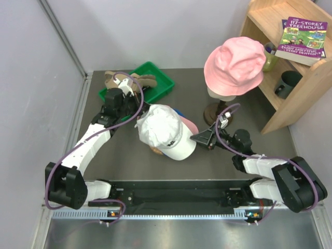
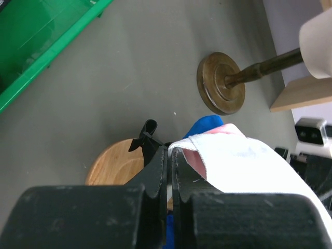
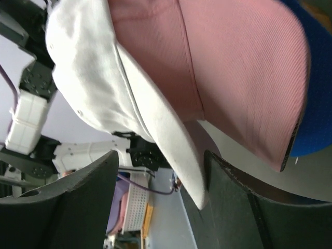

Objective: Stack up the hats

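- Three caps sit in one pile at the middle of the table [image 1: 236, 161]. The white cap [image 1: 167, 134] is on top, the pink cap [image 1: 188, 124] is under it, and the blue cap [image 1: 178, 111] shows only as a sliver behind.
- The pile rests over the wooden knob stand [image 1: 155, 151], whose round top shows below the white cap's near edge.
- Left hand [image 2: 169, 155]: jaws are pressed together on the rear fabric edge of the white cap, so it has the cap pinched.
- Right hand [image 1: 199, 138]: jaws stand wide apart on either side of the white cap's peak. The right wrist view shows clear gaps, so it holds nothing.
- Step in hand, as judged: settling the white cap onto the pile. The left hand steadies the back and the right hand is free of the peak.
- The white peak points to the near right, while the pink peak points more to the right, so the two are not quite aligned.
- Next move, as judged: the right hand closes on the white cap's peak while the left hand keeps its hold.
- Tan fabric [image 1: 122, 79] lies in the green tray [image 1: 165, 85]. It may be another hat, but I cannot tell.
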### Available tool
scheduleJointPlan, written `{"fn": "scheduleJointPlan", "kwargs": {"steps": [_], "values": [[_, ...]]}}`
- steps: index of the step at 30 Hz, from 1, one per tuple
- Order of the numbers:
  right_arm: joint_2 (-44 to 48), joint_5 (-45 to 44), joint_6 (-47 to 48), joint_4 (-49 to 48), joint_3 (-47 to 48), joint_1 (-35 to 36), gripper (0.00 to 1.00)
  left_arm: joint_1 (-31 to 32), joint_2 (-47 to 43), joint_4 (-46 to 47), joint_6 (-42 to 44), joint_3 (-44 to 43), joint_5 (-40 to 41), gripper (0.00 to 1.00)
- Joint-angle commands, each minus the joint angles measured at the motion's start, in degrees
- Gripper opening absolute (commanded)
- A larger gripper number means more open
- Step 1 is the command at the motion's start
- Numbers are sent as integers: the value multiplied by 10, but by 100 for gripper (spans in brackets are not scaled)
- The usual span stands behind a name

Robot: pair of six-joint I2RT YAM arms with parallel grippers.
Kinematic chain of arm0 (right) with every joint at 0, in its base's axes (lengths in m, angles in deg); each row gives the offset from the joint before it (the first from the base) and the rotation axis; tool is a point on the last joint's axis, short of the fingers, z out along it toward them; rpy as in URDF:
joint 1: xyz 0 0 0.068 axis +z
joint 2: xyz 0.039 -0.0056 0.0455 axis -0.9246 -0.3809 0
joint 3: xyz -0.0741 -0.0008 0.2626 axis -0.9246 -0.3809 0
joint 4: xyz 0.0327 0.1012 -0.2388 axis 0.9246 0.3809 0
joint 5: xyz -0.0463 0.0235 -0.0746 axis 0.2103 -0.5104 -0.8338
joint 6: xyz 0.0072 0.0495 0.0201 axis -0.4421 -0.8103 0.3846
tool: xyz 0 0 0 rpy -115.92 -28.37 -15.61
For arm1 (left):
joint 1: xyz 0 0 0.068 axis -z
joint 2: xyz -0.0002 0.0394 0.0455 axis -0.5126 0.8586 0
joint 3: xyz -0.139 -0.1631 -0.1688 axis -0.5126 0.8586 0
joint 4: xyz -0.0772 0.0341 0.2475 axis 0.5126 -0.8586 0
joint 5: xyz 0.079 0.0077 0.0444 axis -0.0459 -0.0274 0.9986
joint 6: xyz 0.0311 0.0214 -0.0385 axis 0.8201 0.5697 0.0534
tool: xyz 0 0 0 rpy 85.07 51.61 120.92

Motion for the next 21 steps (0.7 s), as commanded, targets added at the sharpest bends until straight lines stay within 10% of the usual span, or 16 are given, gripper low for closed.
{"fn": "scheduleJointPlan", "kwargs": {"steps": [1, 11, 18, 21], "values": [[17, -15, 76, 32, 10, 46, 67, -2, 8, 8, -7, -9, 39, 0], [18, -61, 105, 35, -2, 97, 63, -2, 9, -10, -11, -14, 60, 0], [-9, -44, 75, -15, 4, 105, 0, -2, 18, -41, 5, -41, 76, 0], [27, -32, 53, -6, 20, 106, 0, -2, 16, -51, 19, -54, 89, 0]]}}
